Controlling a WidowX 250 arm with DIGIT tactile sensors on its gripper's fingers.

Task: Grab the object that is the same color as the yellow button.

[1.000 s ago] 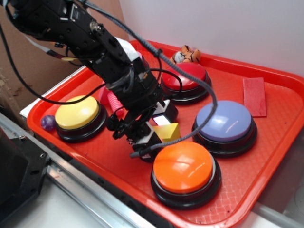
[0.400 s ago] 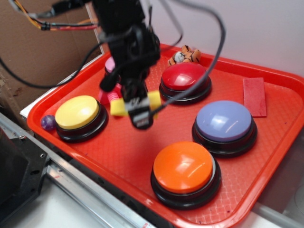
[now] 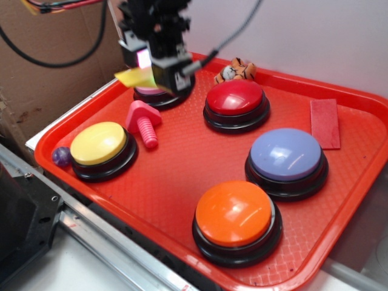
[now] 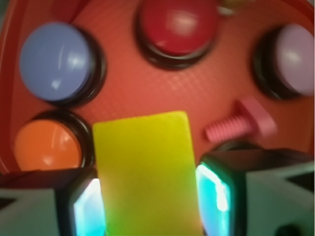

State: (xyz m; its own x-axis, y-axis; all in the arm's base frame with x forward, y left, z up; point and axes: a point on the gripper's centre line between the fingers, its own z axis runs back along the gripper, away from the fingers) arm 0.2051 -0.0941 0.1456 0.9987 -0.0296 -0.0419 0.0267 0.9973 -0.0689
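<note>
My gripper [image 3: 150, 71] is shut on the small yellow wedge block [image 3: 134, 77] and holds it high above the middle of the red tray [image 3: 200, 163]. In the wrist view the yellow block [image 4: 146, 172] fills the gap between my two fingers [image 4: 83, 204], and my gripper [image 4: 147, 201] squeezes it from both sides. The yellow button [image 3: 99, 143] sits on its black base at the tray's left, below and to the left of the gripper. It is hidden in the wrist view.
A pink toy bolt [image 3: 143, 122] lies beside the yellow button. Red [image 3: 235, 100], lilac [image 3: 285, 156] and orange [image 3: 234, 215] buttons stand on the tray, a pink one at the back left. A toy tiger [image 3: 237, 70], a red card [image 3: 325, 123] and a purple ball [image 3: 61, 156] lie at the edges.
My gripper has risen from the tray's middle with the yellow block in it, now high over the tray.
</note>
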